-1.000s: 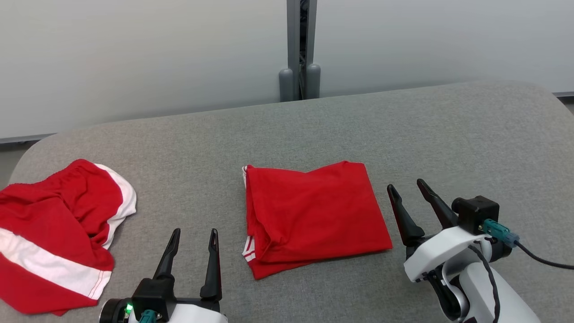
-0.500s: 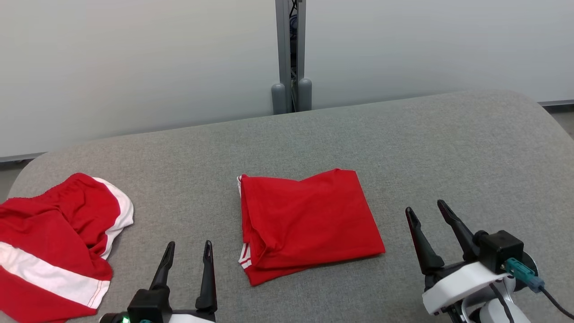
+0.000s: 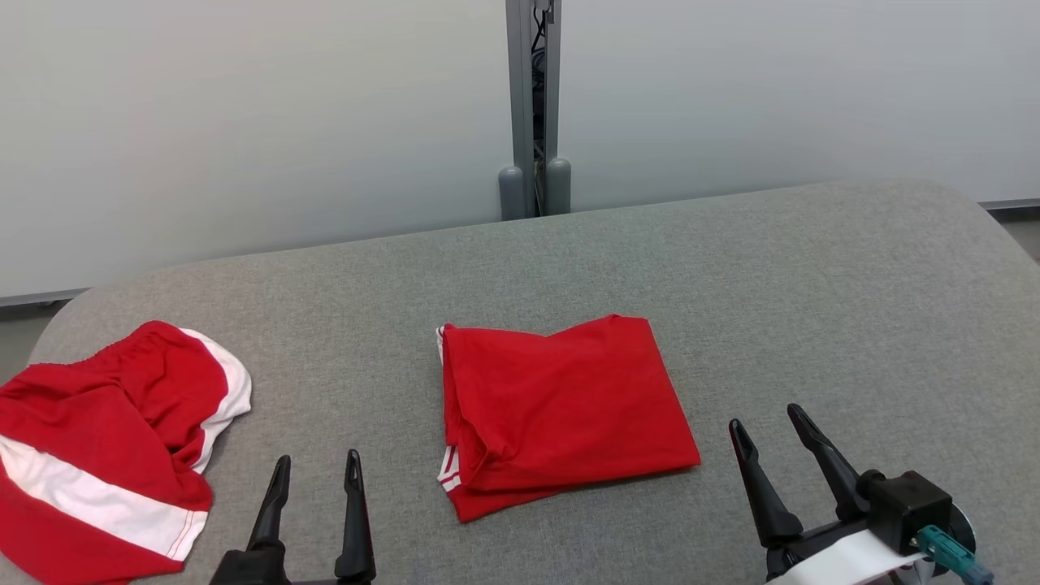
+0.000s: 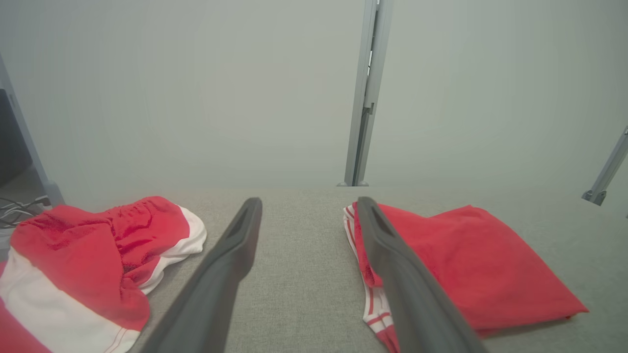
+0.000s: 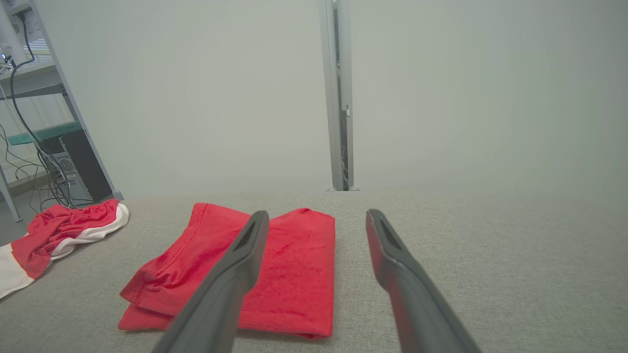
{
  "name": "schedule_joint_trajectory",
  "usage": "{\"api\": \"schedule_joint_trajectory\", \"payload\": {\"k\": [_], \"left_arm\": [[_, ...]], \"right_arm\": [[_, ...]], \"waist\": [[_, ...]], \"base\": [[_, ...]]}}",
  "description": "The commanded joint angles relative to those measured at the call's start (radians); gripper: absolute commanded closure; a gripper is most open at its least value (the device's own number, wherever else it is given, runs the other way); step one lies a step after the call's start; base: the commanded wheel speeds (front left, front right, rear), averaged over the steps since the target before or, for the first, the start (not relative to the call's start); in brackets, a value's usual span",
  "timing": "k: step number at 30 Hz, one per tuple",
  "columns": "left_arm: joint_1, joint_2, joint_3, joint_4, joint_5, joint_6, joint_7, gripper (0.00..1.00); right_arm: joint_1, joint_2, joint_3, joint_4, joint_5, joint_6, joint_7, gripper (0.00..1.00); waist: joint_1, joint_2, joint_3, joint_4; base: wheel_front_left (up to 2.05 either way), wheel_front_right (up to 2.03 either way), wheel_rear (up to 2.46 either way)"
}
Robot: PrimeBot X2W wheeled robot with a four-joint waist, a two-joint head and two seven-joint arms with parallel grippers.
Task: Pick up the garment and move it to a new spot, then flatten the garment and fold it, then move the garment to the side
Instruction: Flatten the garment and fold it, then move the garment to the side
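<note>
Red folded garment (image 3: 561, 410), white-striped edge

Left hand (image 3: 318, 457) and right hand (image 3: 764, 416) held low, jaws spread wide

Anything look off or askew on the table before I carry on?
The folded red garment mid-table is slightly uneven: its far edge dips, and a white-striped hem pokes out at its left side. A pair of red-and-white shorts lies crumpled at the left end of the table. Nothing looks spilled or damaged.
</note>
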Motion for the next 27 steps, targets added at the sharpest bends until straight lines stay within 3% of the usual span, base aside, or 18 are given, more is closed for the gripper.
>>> {"api": "schedule_joint_trajectory", "payload": {"k": [1, 20, 27], "left_arm": [[0.017, 0.004, 0.007, -0.011, 0.010, 0.007, -0.004, 0.00], [0.047, 0.004, 0.012, -0.014, 0.033, -0.006, -0.004, 0.00], [0.038, 0.004, 0.001, -0.013, 0.035, -0.007, -0.004, 0.00]], "right_arm": [[0.016, -0.001, -0.001, -0.012, -0.006, 0.000, -0.006, 0.00], [0.041, 0.006, -0.007, -0.024, -0.003, 0.000, -0.006, 0.00], [0.006, 0.011, 0.005, 0.017, 0.077, 0.000, -0.006, 0.00]], "waist": [[0.0000, -0.0001, -0.001, 0.001], [0.0000, -0.0001, -0.012, 0.012], [0.0000, -0.0001, 0.002, 0.018]], "base": [[0.00, 0.00, 0.00], [0.00, 0.00, 0.00], [0.00, 0.00, 0.00]]}}
